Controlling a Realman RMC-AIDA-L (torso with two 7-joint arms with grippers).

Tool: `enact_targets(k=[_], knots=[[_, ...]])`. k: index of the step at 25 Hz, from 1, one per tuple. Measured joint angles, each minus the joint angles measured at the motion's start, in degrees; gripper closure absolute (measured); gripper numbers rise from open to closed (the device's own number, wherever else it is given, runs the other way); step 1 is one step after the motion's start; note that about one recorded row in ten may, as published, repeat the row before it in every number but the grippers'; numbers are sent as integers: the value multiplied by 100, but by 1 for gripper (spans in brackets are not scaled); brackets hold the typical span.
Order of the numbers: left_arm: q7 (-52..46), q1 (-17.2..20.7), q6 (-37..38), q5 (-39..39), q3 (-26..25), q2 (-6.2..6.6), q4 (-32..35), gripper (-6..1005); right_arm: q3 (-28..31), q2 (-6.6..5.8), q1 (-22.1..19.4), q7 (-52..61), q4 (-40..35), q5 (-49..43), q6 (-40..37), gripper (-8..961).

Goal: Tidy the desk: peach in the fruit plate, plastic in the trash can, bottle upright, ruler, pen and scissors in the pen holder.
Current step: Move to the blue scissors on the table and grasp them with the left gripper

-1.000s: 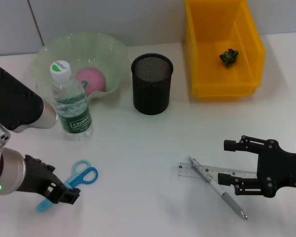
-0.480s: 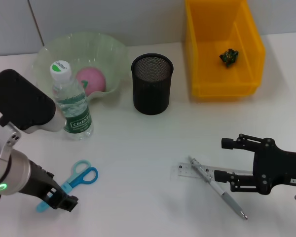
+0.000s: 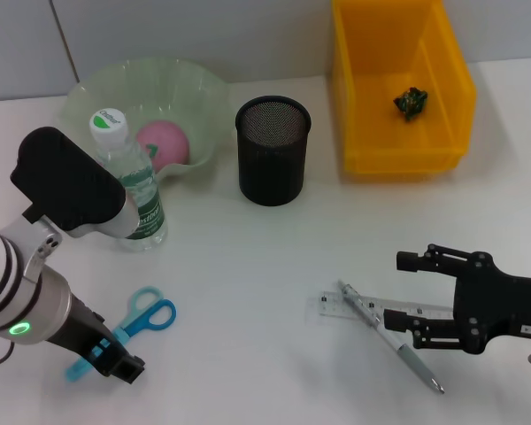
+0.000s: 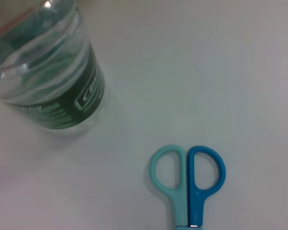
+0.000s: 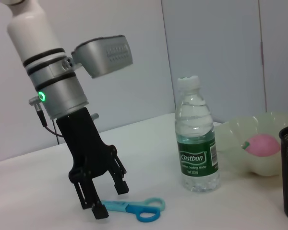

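Standing over the blade end of the scissors (image 3: 124, 329), the left gripper (image 3: 109, 357) is at the near-left of the table (image 3: 248, 266), fingers apart and pointing down, one each side of the blades; I can't tell if they touch. The handles, one light blue and one darker blue, lie flat w/ rings pointing toward the bottle (image 3: 128, 181). The bottle is upright, white cap on, just in front of the fruit plate (image 3: 88, 106), and the pink peach (image 3: 164, 144) is already in that plate. Right of the plate is the black mesh pen holder (image 3: 273, 150). Farther right, at the back, the yellow bin (image 3: 398, 88) has a small dark green scrap (image 3: 411, 102) inside. In front, near-right, the clear ruler (image 3: 336, 306) lies flat w/ the pen (image 3: 385, 335) crossing over it diagonally. The right gripper (image 3: 409, 288) is there, fingers wide apart, one finger over the ruler and pen; contact not clear.
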Motion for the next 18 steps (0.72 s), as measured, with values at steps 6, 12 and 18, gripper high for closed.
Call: enact_targets(k=[6,12,18], knots=[[-3,-144,46,5,-32,0,-219,217,0,-1,-4,0,14,-24,21,165],[-1,-245,55,8,-54,0,-327,219,0,-1,8,-7,50,-64,32,167],[16,-366,61,24,-69,0,-498,222,-2,-1,18,-34,76,-73,34,168]])
